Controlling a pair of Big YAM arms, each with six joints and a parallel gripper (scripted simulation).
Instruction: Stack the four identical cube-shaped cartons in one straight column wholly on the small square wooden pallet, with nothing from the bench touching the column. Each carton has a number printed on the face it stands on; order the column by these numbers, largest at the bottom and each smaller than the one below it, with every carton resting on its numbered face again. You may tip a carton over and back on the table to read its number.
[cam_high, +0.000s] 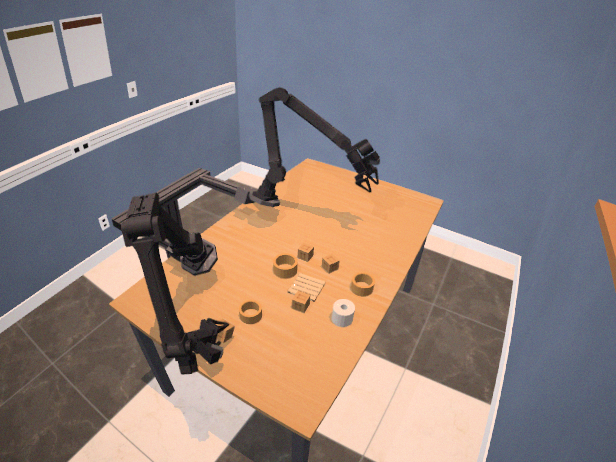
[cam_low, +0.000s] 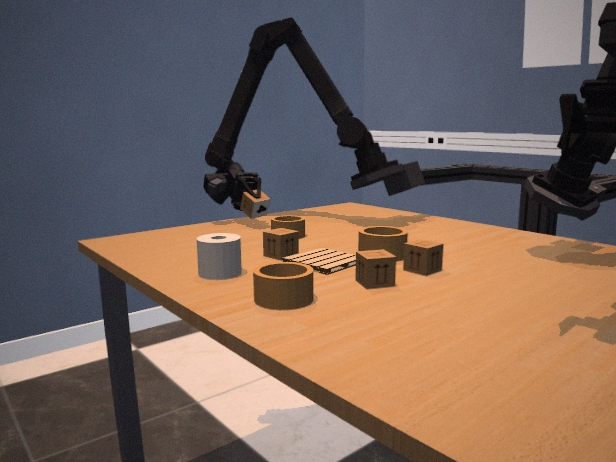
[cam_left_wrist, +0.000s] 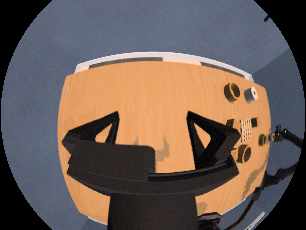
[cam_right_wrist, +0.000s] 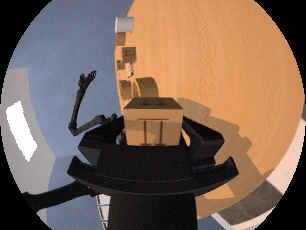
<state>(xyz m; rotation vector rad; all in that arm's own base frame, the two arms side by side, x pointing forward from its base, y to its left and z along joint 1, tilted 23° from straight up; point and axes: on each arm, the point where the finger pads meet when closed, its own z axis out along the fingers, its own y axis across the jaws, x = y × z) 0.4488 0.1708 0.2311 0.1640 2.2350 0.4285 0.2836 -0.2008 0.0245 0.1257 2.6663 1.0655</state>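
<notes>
My right gripper (cam_high: 220, 328) (cam_low: 253, 194) (cam_right_wrist: 153, 115) is shut on a brown carton (cam_high: 227, 333) (cam_low: 251, 204) (cam_right_wrist: 153, 132), held in the air near the table's end. Its white face with a dark mark shows in the exterior view; I cannot read the mark surely. My left gripper (cam_high: 372, 186) (cam_left_wrist: 152, 114) is open and empty, high over the other end. The slatted pallet (cam_high: 309, 286) (cam_low: 320, 259) bears nothing. One carton (cam_high: 301, 302) (cam_low: 281, 243) stands close beside it; a second carton (cam_high: 330, 263) (cam_low: 376, 270) and a third carton (cam_high: 305, 252) (cam_low: 423, 258) stand on its other side. Their undersides are hidden.
One brown ring (cam_high: 285, 272) (cam_low: 383, 248) stands near the third carton. Another ring (cam_high: 362, 290) (cam_low: 283, 293) and a white roll (cam_high: 343, 316) (cam_low: 219, 260) stand toward the long table edge. A further ring (cam_high: 250, 317) (cam_low: 288, 227) stands between the held carton and the pallet.
</notes>
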